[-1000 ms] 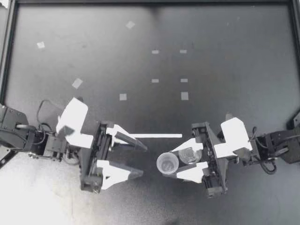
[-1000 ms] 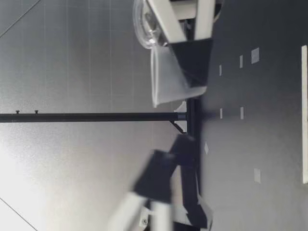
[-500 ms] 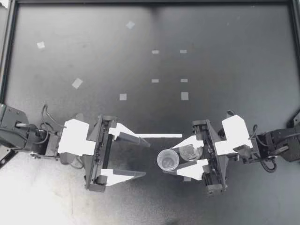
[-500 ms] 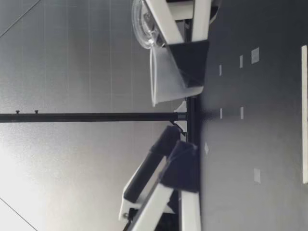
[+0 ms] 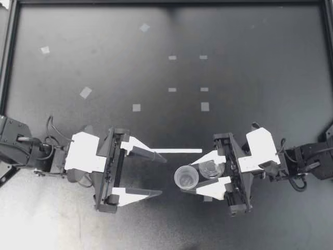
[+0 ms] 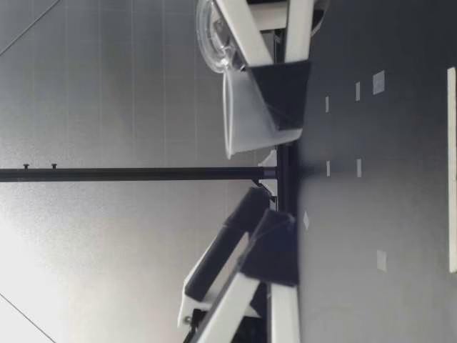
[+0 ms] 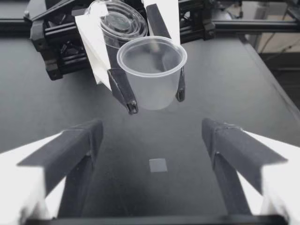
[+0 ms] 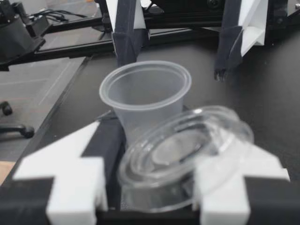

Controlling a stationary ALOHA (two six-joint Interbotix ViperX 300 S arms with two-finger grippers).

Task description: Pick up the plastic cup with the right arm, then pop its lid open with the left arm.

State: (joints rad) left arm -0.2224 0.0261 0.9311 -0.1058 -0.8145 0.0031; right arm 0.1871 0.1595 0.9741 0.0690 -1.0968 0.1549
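Note:
My right gripper [image 5: 190, 178] is shut on a small clear plastic cup [image 5: 186, 178], held upright above the table. A clear lid [image 5: 209, 169] lies tilted between the same fingers, behind the cup and nearer the wrist. My left gripper [image 5: 163, 176] stands wide open just left of the cup, facing it, with nothing between its fingers. From the left wrist, the cup [image 7: 151, 70] hangs ahead of my open left gripper [image 7: 154, 140], pinched by two dark fingertips [image 7: 126, 96]. The right wrist camera has the lid [image 8: 185, 150] in front of the cup [image 8: 145, 91].
A white strip [image 5: 177, 151] lies on the dark table [image 5: 250, 78] beside the left gripper's far finger. Several small tape squares [image 5: 136, 107] dot the table's middle and far left. A black frame rail [image 5: 166, 2] borders the far edge.
My left gripper turned level and swung to face the cup squarely, then stayed still for the last half second. The right gripper with cup and lid has barely moved.

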